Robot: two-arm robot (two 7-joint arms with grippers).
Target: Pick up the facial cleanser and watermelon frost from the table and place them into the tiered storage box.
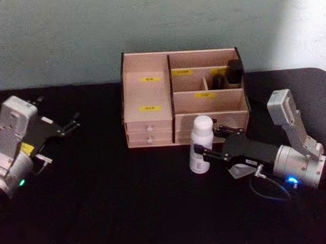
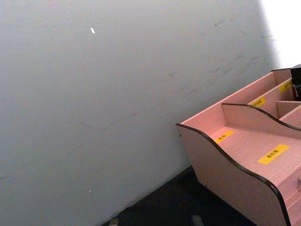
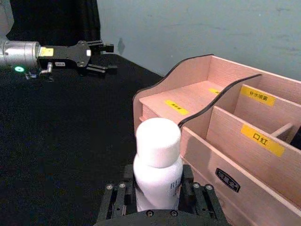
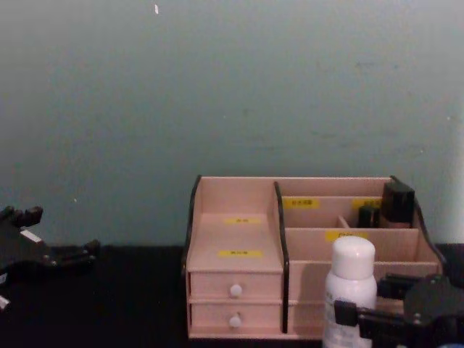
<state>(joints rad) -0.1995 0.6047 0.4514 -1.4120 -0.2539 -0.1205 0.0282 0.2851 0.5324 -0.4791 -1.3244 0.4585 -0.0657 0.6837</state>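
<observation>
The facial cleanser [image 1: 201,143], a tall white bottle with a rounded cap, stands upright on the black table just in front of the tiered storage box [image 1: 145,66]. My right gripper [image 1: 207,144] comes in from the right and is closing around the facial cleanser's body [image 3: 157,162], one finger on each side. In the chest view the facial cleanser [image 4: 351,288] stands before the tiered storage box's right half [image 4: 232,196]. My left gripper [image 1: 73,123] hovers open and empty at the far left, well apart from the tiered storage box. The watermelon frost is partly hidden beneath my right gripper.
Dark containers [image 1: 234,72] sit in the box's back right compartment. Two small drawers with white knobs [image 4: 235,291] face me on its left side. A grey wall stands close behind the box [image 2: 117,94]. Open black tabletop [image 1: 112,198] lies between the arms.
</observation>
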